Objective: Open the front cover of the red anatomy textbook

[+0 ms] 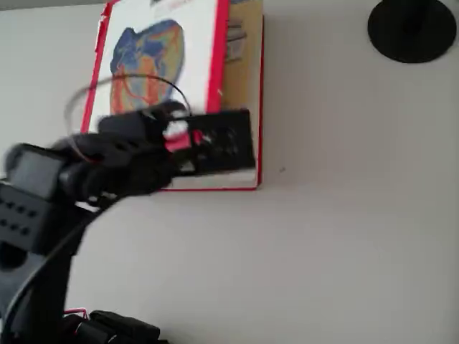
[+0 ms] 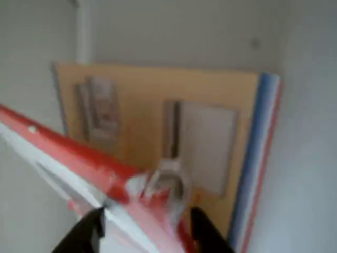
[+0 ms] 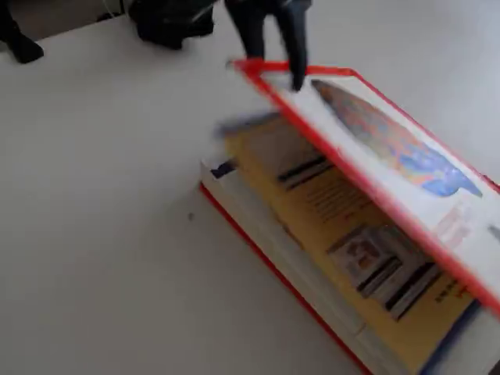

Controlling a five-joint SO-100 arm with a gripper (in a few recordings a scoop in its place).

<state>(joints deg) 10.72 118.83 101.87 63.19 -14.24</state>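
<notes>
The red anatomy textbook (image 1: 245,72) lies on the white table with its front cover (image 1: 158,50) lifted at an angle. Yellow printed endpapers (image 3: 336,226) show beneath the raised board. My black gripper's open fingers straddle the cover's free edge near a corner. In the wrist view the cover's red edge (image 2: 63,147) runs between my fingers, with the gripper (image 2: 150,221) open around it and the yellow page (image 2: 142,95) beyond. In the fixed view the gripper (image 3: 273,66) comes down from above onto the cover (image 3: 391,148) at its raised corner.
A black round base (image 1: 412,29) stands at the top right of the overhead view. Dark objects (image 3: 172,19) sit at the far edge of the table in the fixed view. Bare white table (image 1: 344,236) stretches to the right of the book and in front of it.
</notes>
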